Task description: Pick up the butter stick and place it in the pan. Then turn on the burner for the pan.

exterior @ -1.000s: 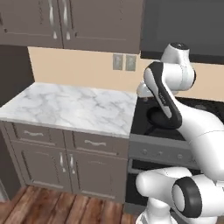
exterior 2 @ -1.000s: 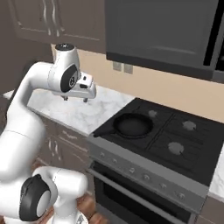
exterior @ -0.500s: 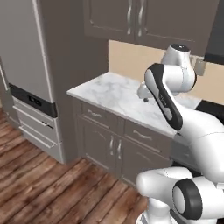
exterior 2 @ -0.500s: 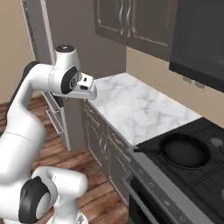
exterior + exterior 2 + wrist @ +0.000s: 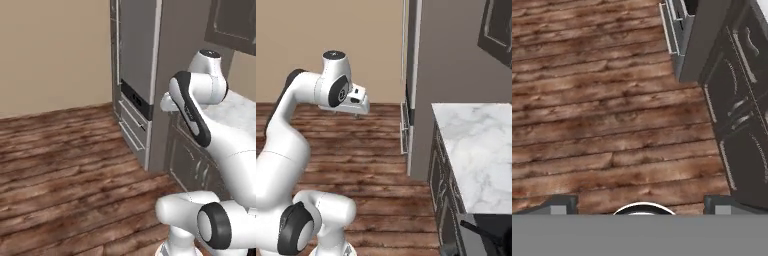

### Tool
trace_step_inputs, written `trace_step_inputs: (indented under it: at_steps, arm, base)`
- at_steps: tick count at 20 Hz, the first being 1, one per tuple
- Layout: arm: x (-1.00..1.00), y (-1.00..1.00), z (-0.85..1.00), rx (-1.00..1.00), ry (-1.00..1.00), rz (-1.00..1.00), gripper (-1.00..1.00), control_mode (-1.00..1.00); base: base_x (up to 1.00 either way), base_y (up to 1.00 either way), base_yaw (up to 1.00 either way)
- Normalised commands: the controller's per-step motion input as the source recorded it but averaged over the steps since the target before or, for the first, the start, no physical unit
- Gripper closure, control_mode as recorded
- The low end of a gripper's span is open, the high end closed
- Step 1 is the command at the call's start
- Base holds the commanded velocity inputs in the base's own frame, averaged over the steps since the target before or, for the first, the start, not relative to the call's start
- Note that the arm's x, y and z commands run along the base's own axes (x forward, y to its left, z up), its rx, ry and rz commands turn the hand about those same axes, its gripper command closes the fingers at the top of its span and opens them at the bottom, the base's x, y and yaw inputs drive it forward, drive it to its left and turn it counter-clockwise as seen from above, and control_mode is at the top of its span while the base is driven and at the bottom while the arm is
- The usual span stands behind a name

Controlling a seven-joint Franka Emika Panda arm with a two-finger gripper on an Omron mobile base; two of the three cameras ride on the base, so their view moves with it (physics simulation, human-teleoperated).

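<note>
We hold nothing: the gripper (image 5: 357, 113) hangs wide open over bare wood floor (image 5: 602, 125), well off the counter (image 5: 476, 150). The pan (image 5: 496, 239) peeks beside the counter's near edge (butter unseen). Next, we'd judge: find the butter.

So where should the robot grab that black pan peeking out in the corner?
Probably the long straight handle of the pan: it sticks out toward the marble counter and is thin enough to pinch. Come from above, squeezing across it. Little of the pan shows, so that's a guess.
</note>
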Motion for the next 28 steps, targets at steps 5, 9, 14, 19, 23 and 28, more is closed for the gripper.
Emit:
trace_step_inputs:
  at_steps: [5,9,14,19,23,28]
  arm:
    - [0.00,0.00,0.00,0.00,0.00,0.00,-1.00,1.00]
    - [0.00,0.00,0.00,0.00,0.00,0.00,-1.00,1.00]
    - [0.00,0.00,0.00,0.00,0.00,0.00,-1.00,1.00]
    - [0.00,0.00,0.00,0.00,0.00,0.00,-1.00,1.00]
    - [0.00,0.00,0.00,0.00,0.00,0.00,-1.00,1.00]
    - [0.00,0.00,0.00,0.00,0.00,0.00,-1.00,1.00]
  base:
    - [0.00,0.18,0.92]
    - [0.00,0.18,0.89]
    - [0.00,0.27,0.91]
    - [0.00,0.23,0.89]
    - [0.00,0.21,0.87]
    - [0.00,0.15,0.88]
